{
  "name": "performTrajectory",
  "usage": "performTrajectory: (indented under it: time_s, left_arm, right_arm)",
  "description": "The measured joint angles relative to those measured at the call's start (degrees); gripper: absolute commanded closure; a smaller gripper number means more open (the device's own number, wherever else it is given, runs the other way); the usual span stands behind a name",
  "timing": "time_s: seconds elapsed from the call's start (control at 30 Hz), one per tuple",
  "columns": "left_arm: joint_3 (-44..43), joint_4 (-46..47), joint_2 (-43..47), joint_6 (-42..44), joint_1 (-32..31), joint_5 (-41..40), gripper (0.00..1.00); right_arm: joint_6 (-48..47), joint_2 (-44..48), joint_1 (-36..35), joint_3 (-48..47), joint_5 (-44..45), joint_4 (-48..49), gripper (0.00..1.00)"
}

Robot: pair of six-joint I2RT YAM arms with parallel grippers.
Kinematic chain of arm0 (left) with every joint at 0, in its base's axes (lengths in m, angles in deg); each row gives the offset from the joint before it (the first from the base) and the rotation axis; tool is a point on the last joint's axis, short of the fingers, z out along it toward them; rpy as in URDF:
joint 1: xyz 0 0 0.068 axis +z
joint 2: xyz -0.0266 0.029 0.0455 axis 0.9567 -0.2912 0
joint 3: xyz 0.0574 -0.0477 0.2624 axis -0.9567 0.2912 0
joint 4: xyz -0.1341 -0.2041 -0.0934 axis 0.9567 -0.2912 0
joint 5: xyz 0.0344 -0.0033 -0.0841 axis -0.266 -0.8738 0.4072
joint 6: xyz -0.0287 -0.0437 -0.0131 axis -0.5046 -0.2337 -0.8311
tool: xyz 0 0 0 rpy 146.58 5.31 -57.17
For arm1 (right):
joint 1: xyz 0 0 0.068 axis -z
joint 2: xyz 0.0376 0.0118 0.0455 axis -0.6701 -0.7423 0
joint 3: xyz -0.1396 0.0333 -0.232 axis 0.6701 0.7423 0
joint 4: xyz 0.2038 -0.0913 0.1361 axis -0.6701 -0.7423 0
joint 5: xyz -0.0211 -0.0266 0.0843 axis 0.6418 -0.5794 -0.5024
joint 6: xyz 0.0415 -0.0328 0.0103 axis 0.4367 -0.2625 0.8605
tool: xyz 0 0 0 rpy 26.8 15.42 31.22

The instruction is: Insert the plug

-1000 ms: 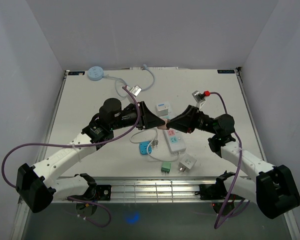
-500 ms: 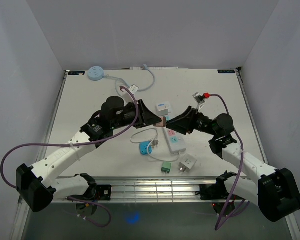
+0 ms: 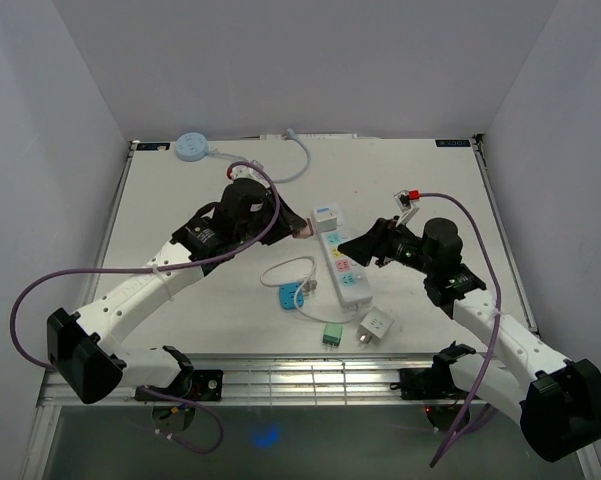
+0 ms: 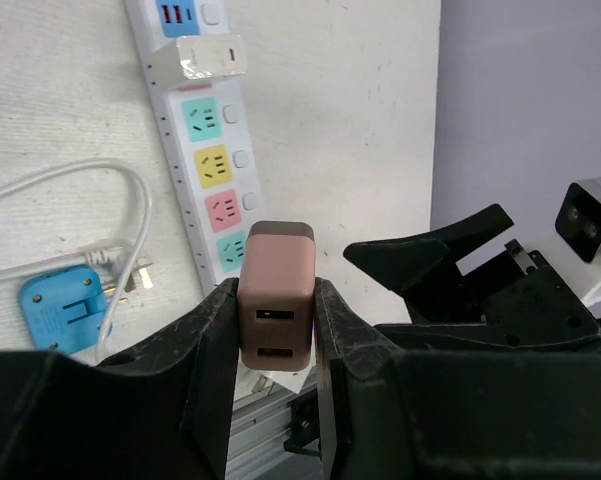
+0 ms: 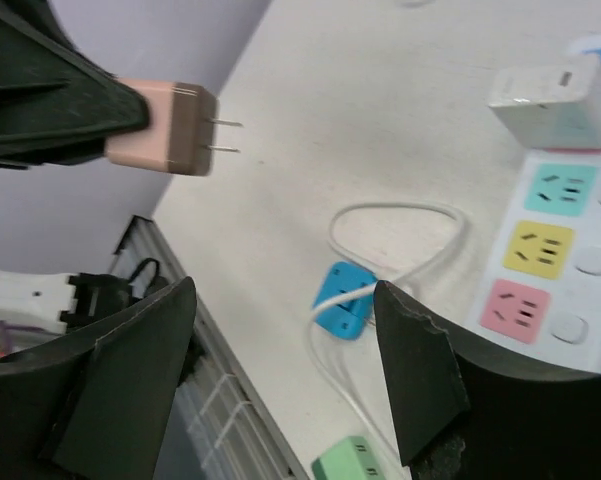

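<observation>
Your plug (image 4: 275,265) is a pinkish-brown block with two USB ports on its back face and two flat prongs. It is pinched in the left gripper (image 4: 273,305), up in the air, prongs bare. The power strip (image 3: 340,268) lies flat, white, with teal, yellow and pink sockets free; a white adapter (image 4: 208,57) fills one near its far end.

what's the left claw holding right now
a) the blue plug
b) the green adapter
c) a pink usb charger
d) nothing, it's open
C: in the left wrist view the left claw is shut on the pink usb charger, one finger pressed against each side of it.
</observation>
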Motion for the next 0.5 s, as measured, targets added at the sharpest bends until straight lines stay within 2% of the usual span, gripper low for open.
performTrajectory:
  time_s: [0.23, 0.5]
  left_arm:
    - [-7.0, -8.9, -4.9, -0.1, 0.0, -6.6, 1.00]
    - [-8.2, -15.3, -8.3, 0.0, 0.4, -10.8, 1.00]
  right_arm:
    - [-9.4, -1.0, 0.1, -1.0, 8.9, -13.0, 0.19]
    - [-12.3, -4.1, 0.1, -0.3, 16.3, -17.9, 0.18]
